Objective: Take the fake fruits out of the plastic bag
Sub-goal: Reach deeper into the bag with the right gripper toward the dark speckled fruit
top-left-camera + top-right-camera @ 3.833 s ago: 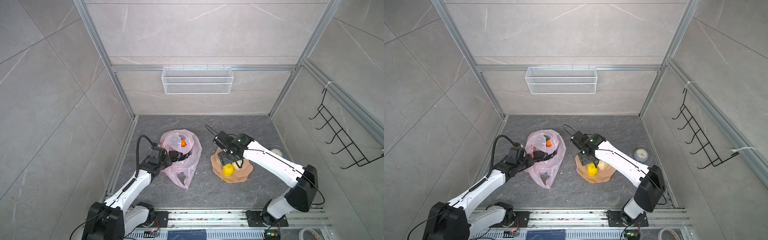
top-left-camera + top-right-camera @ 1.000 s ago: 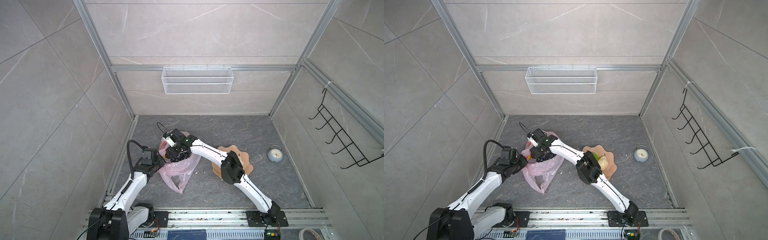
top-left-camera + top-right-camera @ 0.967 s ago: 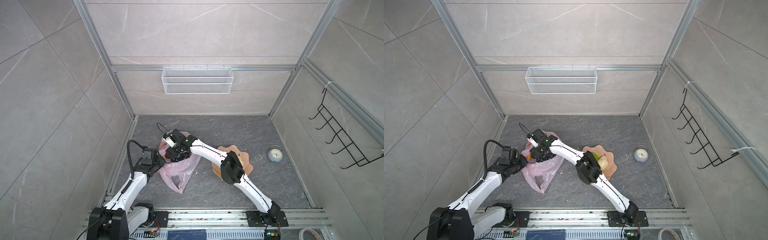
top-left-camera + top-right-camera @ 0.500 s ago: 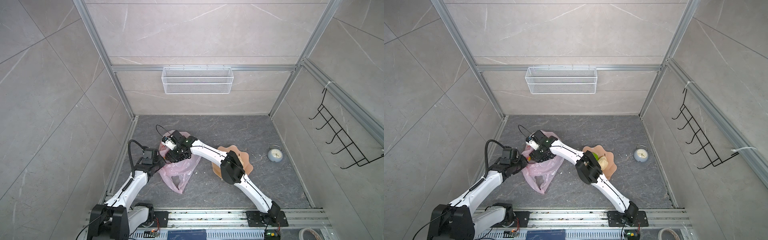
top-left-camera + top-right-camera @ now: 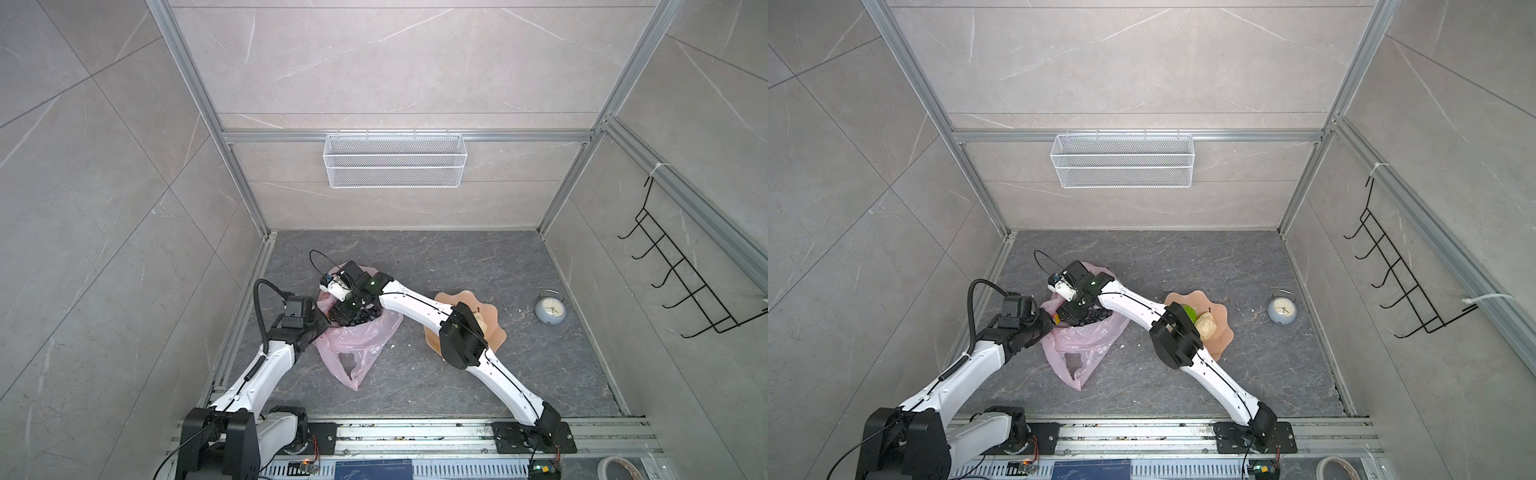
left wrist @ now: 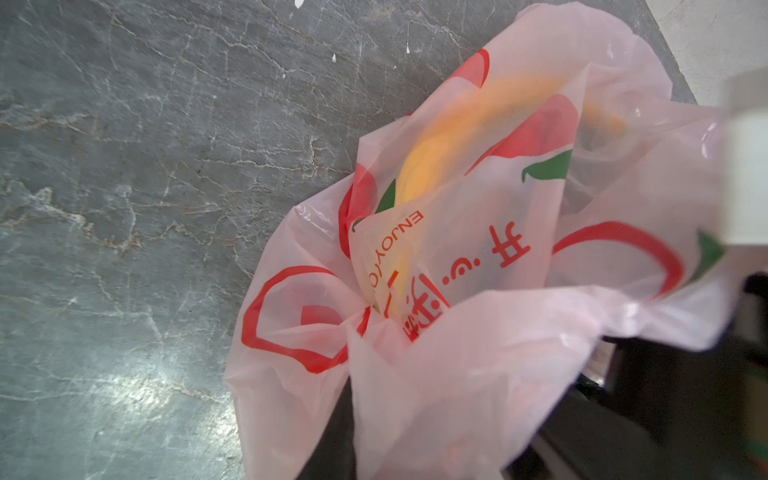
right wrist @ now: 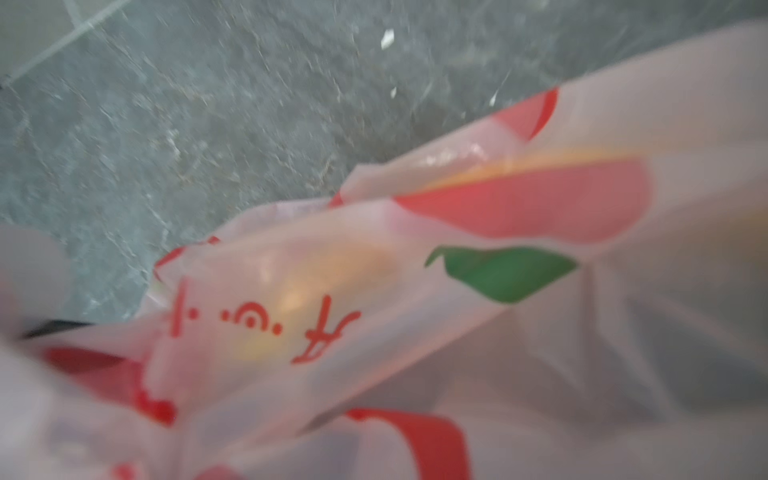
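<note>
Nearest the arm bases, the plastic bag (image 5: 365,345) is laid on the grey tabletop (image 5: 415,390) left of centre, one loop handle trailing toward the near edge. Its left rim is met by the left gripper (image 5: 324,328), whose fingers seem to be closed narrowly on bunched film, though they are largely covered by it in the left wrist view. A yellow banana (image 6: 428,166) is seen there through the printed film, inside the bag. Just beyond, the right gripper (image 5: 352,316) is placed in the bag's open mouth. Whether its fingers are spread or holding anything cannot be told, the right wrist view being blurred and filled with film. To the right, apart from the bag, a peach scalloped plate (image 5: 1223,332) is partly covered by the right arm (image 5: 1133,305), and a green fruit (image 5: 1188,311) and a beige piece (image 5: 1205,325) are carried on it. Further right a small clock (image 5: 549,309) is set, and on the back wall a white wire basket (image 5: 394,166) is mounted.
</note>
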You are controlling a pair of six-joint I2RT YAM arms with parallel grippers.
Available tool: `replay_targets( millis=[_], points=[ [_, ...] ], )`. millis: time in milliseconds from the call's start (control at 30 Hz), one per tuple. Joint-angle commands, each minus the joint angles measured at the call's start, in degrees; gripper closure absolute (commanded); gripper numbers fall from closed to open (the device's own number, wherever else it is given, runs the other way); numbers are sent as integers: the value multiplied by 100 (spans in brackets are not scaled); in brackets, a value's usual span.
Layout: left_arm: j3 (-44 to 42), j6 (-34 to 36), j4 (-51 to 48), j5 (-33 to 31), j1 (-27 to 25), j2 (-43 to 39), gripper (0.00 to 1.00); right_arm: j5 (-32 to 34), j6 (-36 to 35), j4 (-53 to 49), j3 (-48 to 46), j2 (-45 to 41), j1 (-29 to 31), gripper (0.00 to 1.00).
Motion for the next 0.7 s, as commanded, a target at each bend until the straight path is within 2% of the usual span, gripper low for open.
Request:
replay_targets(
  millis=[0, 300, 433, 533, 667],
  points=[
    [66, 89, 141, 27, 50, -15, 81, 5, -123, -65, -60, 64, 99, 18],
    [57, 77, 149, 21, 68, -24, 81, 275, -186, -425, 147, 324, 163, 18],
    [60, 64, 182, 51, 75, 4, 81, 288, -173, -404, 18, 161, 165, 25],
    [91, 78, 176, 53, 77, 28, 81, 280, -118, -290, -191, -80, 165, 36],
    [87, 84, 158, 40, 72, 37, 81, 95, 84, 267, -898, -811, 178, 43]
  ],
)
